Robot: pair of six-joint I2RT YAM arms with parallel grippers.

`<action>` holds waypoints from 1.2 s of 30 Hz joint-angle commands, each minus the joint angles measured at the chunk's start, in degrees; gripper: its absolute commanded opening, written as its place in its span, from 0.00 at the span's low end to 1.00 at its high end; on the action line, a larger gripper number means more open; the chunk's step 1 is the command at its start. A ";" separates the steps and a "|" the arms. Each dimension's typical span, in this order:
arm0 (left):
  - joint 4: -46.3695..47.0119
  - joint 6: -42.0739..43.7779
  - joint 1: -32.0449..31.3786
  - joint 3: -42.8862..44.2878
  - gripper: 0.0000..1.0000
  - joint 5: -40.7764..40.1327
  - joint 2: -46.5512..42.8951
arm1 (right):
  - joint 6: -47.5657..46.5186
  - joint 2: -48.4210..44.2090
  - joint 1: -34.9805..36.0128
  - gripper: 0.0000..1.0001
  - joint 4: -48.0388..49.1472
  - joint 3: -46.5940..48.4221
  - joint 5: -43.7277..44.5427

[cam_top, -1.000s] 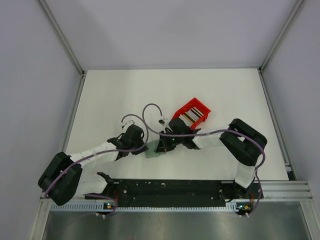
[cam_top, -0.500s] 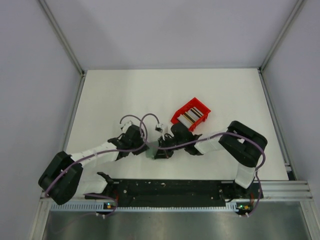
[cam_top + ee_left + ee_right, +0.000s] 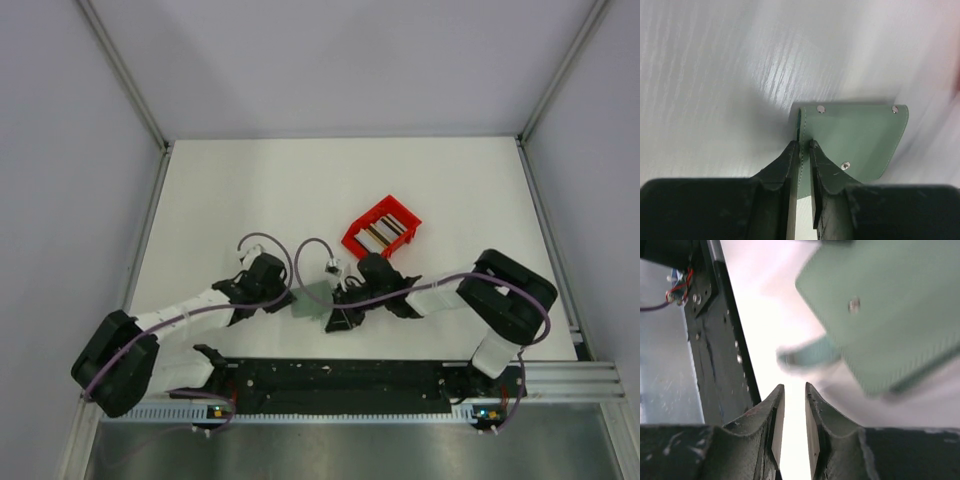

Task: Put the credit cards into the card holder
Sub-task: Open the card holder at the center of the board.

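The card holder (image 3: pixel 852 140) is a flat grey-green wallet with small silver snap studs, lying on the white desk (image 3: pixel 250 190) near the middle of the near edge. The left gripper (image 3: pixel 804 146) has its fingers clenched on the holder's edge. The right gripper (image 3: pixel 791 390), just beside the holder, has its fingers nearly together with a thin gap, grasping nothing. Toward the far right, a red bin (image 3: pixel 381 228) holds the credit cards (image 3: pixel 384 232), striped tan and pale.

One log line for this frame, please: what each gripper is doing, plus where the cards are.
left gripper: shut on wallet edge | right gripper: nearly shut, empty, beside wallet | cards: in red bin
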 commanded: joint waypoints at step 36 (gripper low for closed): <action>-20.84 7.65 0.63 6.68 0.34 -13.08 -15.62 | 8.45 -0.21 3.01 0.23 -21.30 11.60 8.30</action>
